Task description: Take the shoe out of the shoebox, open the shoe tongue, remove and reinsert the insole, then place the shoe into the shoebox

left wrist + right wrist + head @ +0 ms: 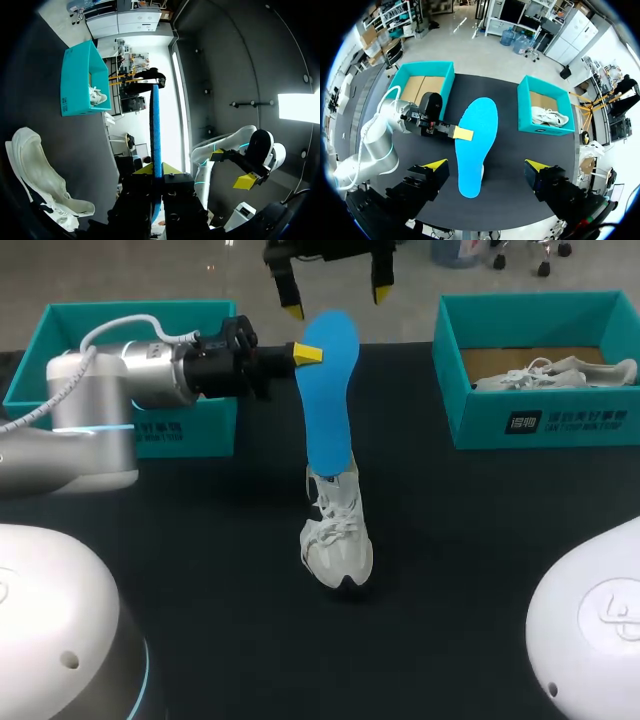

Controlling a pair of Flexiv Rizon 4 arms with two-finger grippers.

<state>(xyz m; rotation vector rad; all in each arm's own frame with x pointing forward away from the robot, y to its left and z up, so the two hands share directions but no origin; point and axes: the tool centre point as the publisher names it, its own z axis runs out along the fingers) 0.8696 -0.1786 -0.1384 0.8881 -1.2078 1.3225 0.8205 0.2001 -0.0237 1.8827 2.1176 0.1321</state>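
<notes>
My left gripper (305,353) is shut on the edge of a blue insole (330,390), holding it flat above the table. Seen edge-on in the left wrist view, the insole (156,125) is clamped between the yellow tips of the left gripper (156,170). Just under its near end a pale grey shoe (337,530) stands on the black table, also seen beside the gripper as the shoe (35,175). My right gripper (335,295) hangs open high above the insole; from its wrist view the insole (476,145) lies below, between the spread fingers of the right gripper (485,165).
A teal shoebox (60,325) stands at the back left, partly behind my left arm. A second teal shoebox (540,420) at the back right holds another pale shoe (555,373).
</notes>
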